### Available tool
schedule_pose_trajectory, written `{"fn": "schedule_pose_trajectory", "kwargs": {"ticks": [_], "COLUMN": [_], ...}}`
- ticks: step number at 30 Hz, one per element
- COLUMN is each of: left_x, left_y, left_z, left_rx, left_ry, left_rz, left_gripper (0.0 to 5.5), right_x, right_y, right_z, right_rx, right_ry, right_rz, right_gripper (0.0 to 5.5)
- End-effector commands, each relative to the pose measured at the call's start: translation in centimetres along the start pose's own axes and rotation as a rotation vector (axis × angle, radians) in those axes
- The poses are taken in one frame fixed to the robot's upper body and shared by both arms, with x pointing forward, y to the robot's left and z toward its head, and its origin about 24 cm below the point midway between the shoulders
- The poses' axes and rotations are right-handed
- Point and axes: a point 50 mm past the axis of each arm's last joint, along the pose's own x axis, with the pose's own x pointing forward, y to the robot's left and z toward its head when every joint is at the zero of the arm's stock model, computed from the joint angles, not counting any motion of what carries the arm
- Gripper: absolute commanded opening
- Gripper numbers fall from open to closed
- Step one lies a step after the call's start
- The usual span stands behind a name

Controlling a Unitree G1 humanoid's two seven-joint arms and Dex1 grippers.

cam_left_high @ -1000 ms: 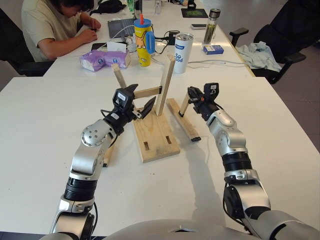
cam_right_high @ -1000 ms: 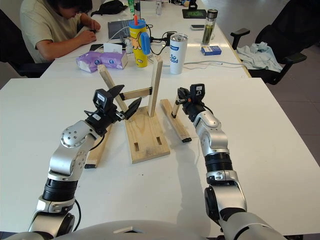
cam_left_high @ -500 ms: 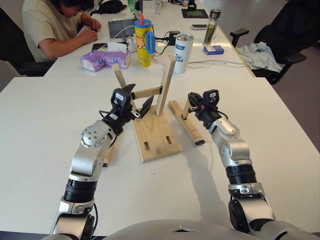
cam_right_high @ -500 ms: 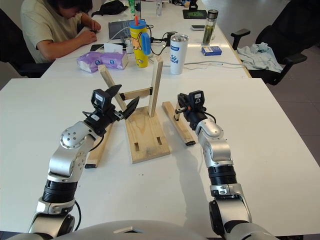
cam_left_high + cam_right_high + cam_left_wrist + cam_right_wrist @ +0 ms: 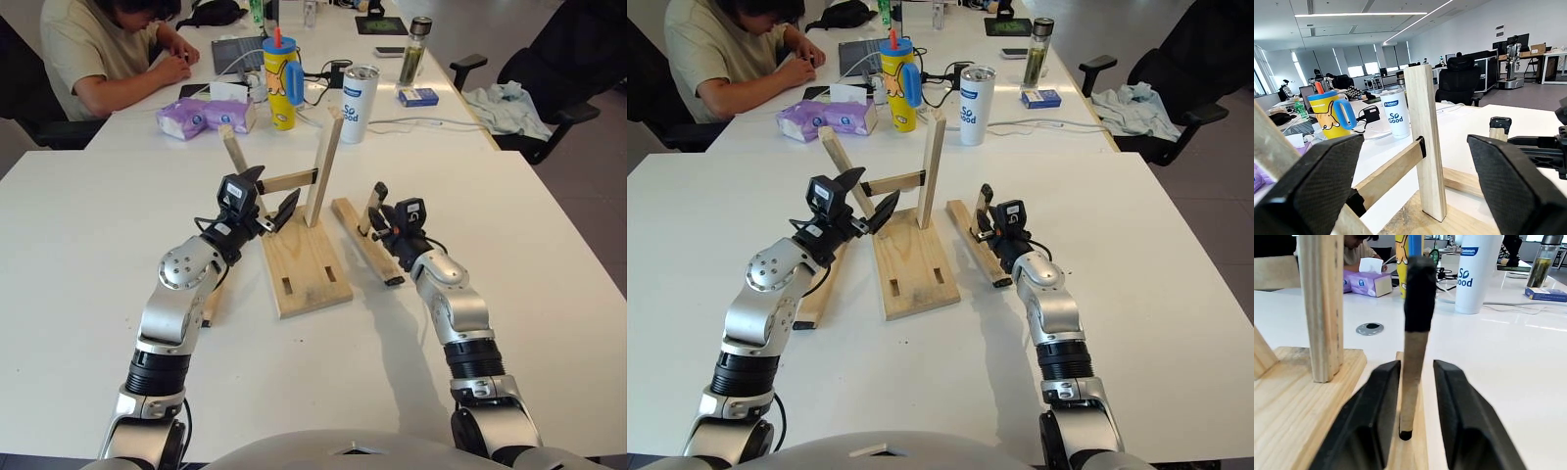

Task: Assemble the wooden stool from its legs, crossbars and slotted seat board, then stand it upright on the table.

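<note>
The slotted seat board [image 5: 304, 264] lies flat mid-table. One leg [image 5: 325, 166] stands upright in it, and a crossbar [image 5: 289, 180] joins it to a tilted leg [image 5: 232, 149]. My left gripper [image 5: 266, 196] is open, its fingers [image 5: 1308, 186] spread on either side of that crossbar without touching it. Right of the board another leg [image 5: 364, 238] lies flat, with its own black-tipped crossbar [image 5: 1413, 357] sticking up. My right gripper [image 5: 377, 223] stands open, closely flanking that crossbar with a narrow gap. A further leg [image 5: 821, 289] lies under my left arm.
On the table behind are a yellow cup [image 5: 280, 83], a white tumbler [image 5: 359, 102], a tissue pack [image 5: 201, 116], a bottle [image 5: 413, 49] and cables, with a seated person at the far left. A round cable hole [image 5: 1370, 328] sits in the tabletop. Bare tabletop lies at both sides.
My right arm has drawn back toward me, and the flat leg with its raised crossbar has slid slightly nearer with it. The left arm and the seat board have not moved.
</note>
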Motion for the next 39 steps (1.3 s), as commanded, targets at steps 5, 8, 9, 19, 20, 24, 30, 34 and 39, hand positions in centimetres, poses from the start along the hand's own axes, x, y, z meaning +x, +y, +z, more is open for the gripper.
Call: {"fn": "schedule_pose_trajectory", "kwargs": {"ticks": [5, 8, 9, 19, 20, 24, 30, 34, 39], "left_x": [0.0, 0.0, -0.1, 0.4, 0.5, 0.6, 0.6, 0.6, 0.6], "left_y": [0.1, 0.0, 0.0, 0.0, 0.0, 0.0, 0.1, 0.1, 0.4], "left_z": [-0.4, -0.4, -0.5, -0.4, -0.4, -0.3, -0.4, -0.4, -0.3], "left_rx": [0.003, -0.001, -0.002, -0.005, -0.004, -0.005, -0.007, -0.013, -0.010], "left_ry": [0.009, 0.008, 0.009, 0.003, 0.003, 0.001, 0.005, 0.002, -0.002], "left_rz": [0.005, 0.009, 0.012, 0.005, 0.002, -0.003, 0.005, 0.015, 0.022], "left_gripper": [3.92, 3.92, 3.92, 3.92, 3.92, 3.92, 3.92, 3.92, 3.92], "right_x": [0.6, 1.2, 1.6, 4.9, 5.0, 5.0, 5.6, 6.1, 5.8], "right_y": [0.3, 0.4, 0.5, 1.4, 1.6, 2.0, 2.3, 2.1, 1.0], "right_z": [5.0, 7.6, 8.6, 13.0, 12.7, 12.5, 11.3, -0.4, -1.1], "right_rx": [-0.007, 0.008, 0.015, 0.013, 0.008, -0.034, -0.039, 0.057, 0.097], "right_ry": [-0.156, -0.226, -0.255, -0.390, -0.389, -0.421, -0.388, 0.191, 0.215], "right_rz": [0.032, 0.029, 0.030, 0.019, 0.016, -0.017, -0.036, -0.078, -0.131], "right_gripper": [2.09, 2.09, 2.09, 2.09, 2.09, 2.09, 2.09, 2.09, 2.09]}}
